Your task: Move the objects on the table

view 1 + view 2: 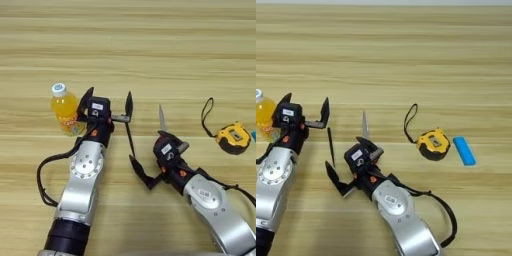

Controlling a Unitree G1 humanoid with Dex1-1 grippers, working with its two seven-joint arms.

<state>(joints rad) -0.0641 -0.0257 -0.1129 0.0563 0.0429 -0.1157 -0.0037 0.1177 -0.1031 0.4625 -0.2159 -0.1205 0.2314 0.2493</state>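
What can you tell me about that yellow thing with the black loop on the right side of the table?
It looks like a tape measure: a chunky yellow case with black trim, probably plastic and rubber, lying on the wooden table. A thin black wrist strap loops out from it, up and to the left. No tape seems drawn out. Nothing holds it; the right gripper is off to its left, and a blue flat object lies just right of it, apart.

A light-brown wooden table (150,45) fills the frame from edge to edge. Its plank grain runs horizontally, with darker seams crossing the upper, middle and lower parts. The light is even and soft, with faint shadows. At the very top edge of the right eye view runs a thin pale strip.
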